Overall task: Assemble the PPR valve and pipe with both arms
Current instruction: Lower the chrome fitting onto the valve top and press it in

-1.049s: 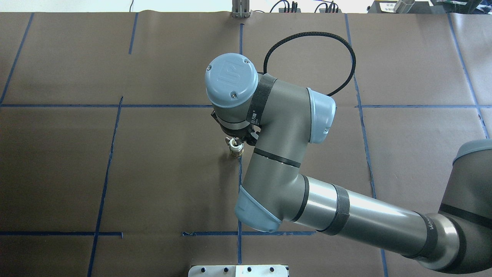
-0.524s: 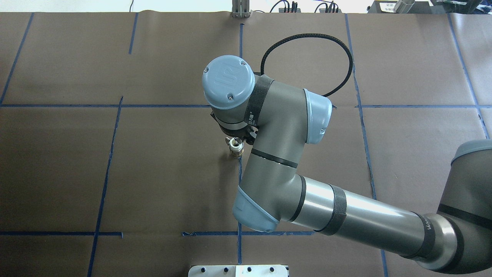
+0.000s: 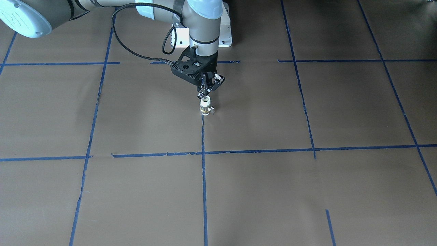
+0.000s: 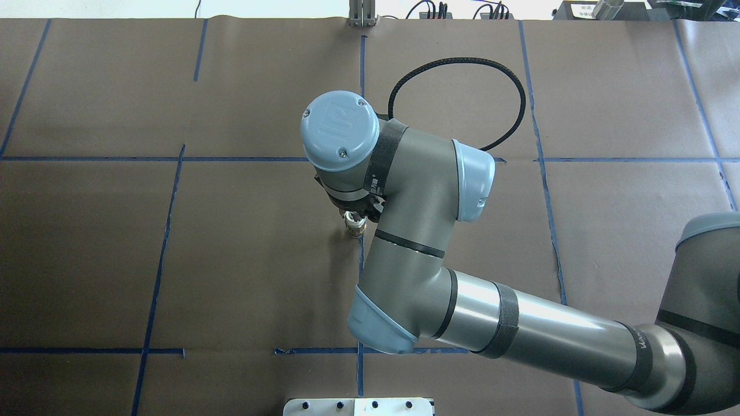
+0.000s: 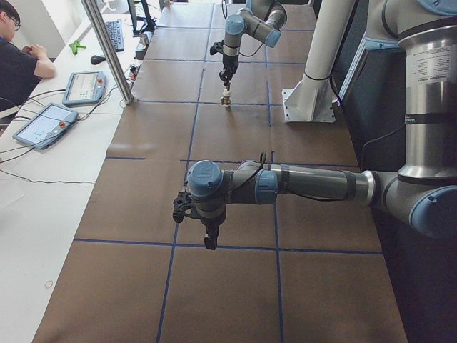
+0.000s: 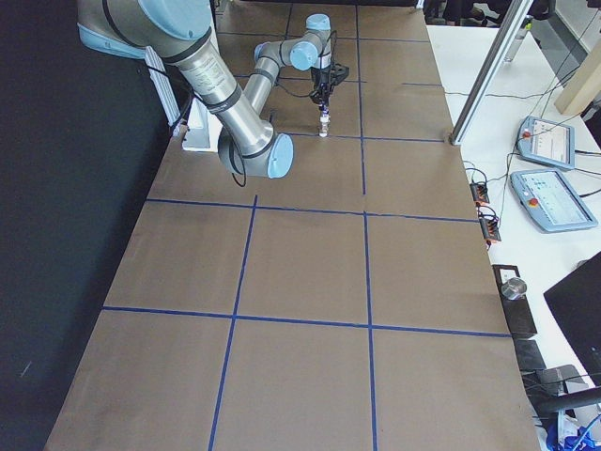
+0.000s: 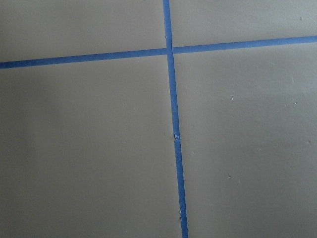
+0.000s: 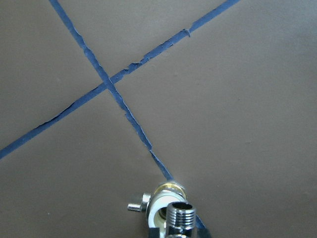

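From my console, the right arm (image 4: 416,231) reaches over the middle of the table (image 3: 307,191) with its wrist pointing straight down. The right gripper (image 3: 203,92) is clamped on the pipe (image 8: 179,214). In the right wrist view the pipe's threaded chrome stub sits at the 6 o'clock edge, with a black fingertip (image 8: 156,232) pressed against each side of it. The jaws stand only as far apart as the fitting they pinch. Directly beneath the pipe, the valve (image 3: 205,106) stands upright on the brown paper, white end up and brass band below. It rests on a blue tape line (image 3: 203,136) that runs off toward 6 o'clock in the front-facing view. The pipe sits right at the valve's white top end and the two look to be touching, but I cannot tell whether one is seated in the other. The valve's small lever (image 8: 134,207) sticks out toward 9 o'clock in the wrist view and toward 4 o'clock in the front-facing view. From overhead I get just a sliver of the valve, at 6 o'clock from the wrist's pale blue cap (image 4: 340,132). The left arm (image 5: 307,184) stretches over another part of the table, well apart from the valve, with the left gripper (image 5: 209,239) hanging tip-down above the paper. I cannot tell from that side view whether its jaws are apart or together. The left wrist view gives me brown paper and a tape crossing (image 7: 169,49).
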Robot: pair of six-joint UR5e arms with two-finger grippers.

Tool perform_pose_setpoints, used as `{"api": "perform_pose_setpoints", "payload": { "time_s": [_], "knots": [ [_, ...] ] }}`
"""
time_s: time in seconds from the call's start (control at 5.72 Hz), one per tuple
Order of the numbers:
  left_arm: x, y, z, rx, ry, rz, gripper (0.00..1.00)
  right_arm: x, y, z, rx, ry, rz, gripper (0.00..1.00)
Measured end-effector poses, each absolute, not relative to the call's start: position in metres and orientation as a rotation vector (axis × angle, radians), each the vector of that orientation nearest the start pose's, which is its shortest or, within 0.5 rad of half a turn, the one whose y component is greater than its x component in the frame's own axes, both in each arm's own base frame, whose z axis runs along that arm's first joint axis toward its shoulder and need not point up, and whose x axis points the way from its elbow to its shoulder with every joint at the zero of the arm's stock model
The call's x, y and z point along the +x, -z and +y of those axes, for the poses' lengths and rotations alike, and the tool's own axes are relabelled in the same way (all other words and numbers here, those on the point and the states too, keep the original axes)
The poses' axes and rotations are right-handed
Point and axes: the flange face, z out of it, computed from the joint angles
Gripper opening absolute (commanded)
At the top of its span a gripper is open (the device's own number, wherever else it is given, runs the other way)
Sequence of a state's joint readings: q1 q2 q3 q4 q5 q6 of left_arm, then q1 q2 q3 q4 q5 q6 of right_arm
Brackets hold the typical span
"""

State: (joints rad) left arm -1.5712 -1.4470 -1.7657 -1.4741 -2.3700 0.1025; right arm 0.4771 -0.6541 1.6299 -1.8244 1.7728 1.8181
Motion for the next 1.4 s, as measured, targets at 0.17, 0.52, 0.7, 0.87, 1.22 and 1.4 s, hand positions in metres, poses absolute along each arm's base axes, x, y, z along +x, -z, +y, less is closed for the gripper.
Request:
{"api": "perform_pose_setpoints", "payload": {
  "time_s": [0.17,0.52,0.7,0.87,1.22,1.4],
  "knots": [
    [-0.0624,-0.6285,-0.4364,0.017,-0.086,0.8,1.0,-0.5682,-0.1019,-0.4206,-0.111,-0.616,-0.75,0.0],
    [-0.0621,-0.6283,-0.4369,0.017,-0.086,0.8,1.0,-0.5763,-0.0953,-0.4252,-0.11,-0.616,-0.743,0.0],
    [-0.062,-0.6285,-0.437,0.016,-0.086,0.8,1.0,-0.5776,-0.0961,-0.426,-0.11,-0.614,-0.739,0.0],
    [-0.0621,-0.6286,-0.437,0.016,-0.085,0.8,1.0,-0.5777,-0.0969,-0.4259,-0.11,-0.612,-0.736,0.0],
    [-0.0621,-0.6285,-0.4371,0.016,-0.085,0.8,1.0,-0.5766,-0.096,-0.4256,-0.109,-0.61,-0.736,0.0],
    [-0.0619,-0.6282,-0.4371,0.017,-0.086,0.8,1.0,-0.5751,-0.095,-0.4265,-0.109,-0.611,-0.736,0.0]
  ]
}}
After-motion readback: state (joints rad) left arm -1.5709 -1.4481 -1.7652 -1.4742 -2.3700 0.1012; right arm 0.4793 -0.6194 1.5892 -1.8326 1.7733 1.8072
